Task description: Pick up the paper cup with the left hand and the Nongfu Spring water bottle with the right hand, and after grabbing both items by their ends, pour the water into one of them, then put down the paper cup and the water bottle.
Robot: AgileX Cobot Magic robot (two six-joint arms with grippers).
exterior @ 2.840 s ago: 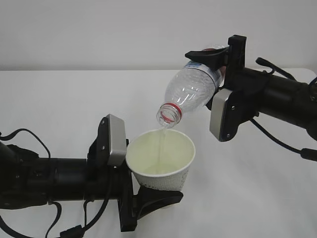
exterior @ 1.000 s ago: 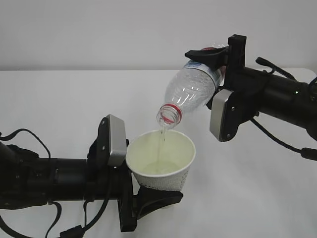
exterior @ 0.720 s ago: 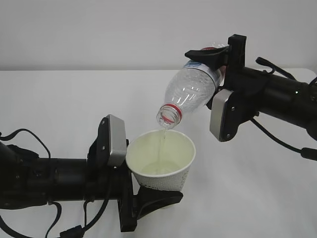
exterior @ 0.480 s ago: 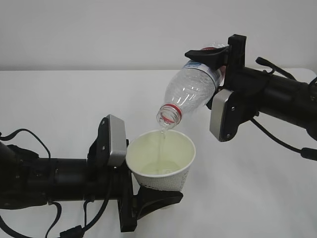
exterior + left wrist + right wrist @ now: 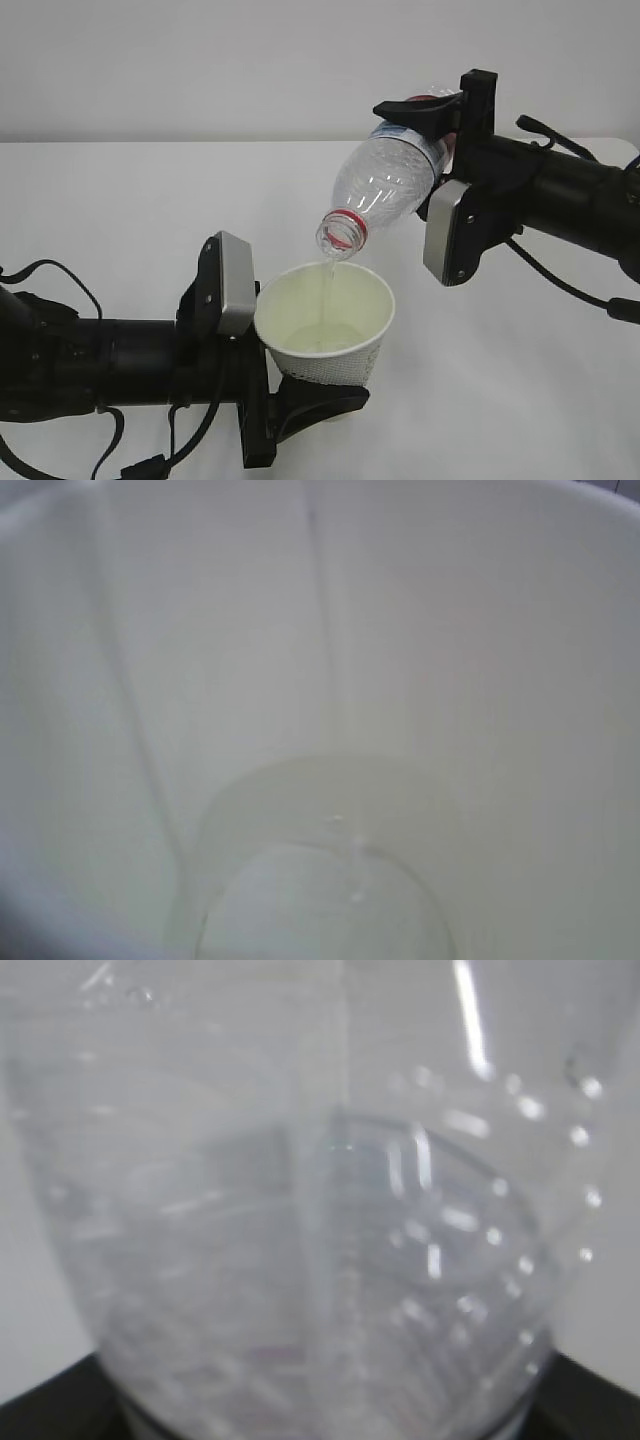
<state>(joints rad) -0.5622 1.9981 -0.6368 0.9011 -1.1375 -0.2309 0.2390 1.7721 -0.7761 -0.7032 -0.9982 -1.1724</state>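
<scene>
Cup (image 5: 325, 325) clamped in left jaws | bottle (image 5: 385, 190) clamped in right jaws, tilted above cup

Black arms, grey rectangular pads, looping black cables

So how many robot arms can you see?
2: the left hand holds the paper cup at bottom left; the right hand tips the Nongfu Spring water bottle at upper right.

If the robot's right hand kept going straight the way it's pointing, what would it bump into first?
The right hand points left, gripping the water bottle by its base. Going straight on, the bottle would probably pass above the paper cup and the left hand holding it, bumping into nothing nearby, though depth is unclear.
</scene>
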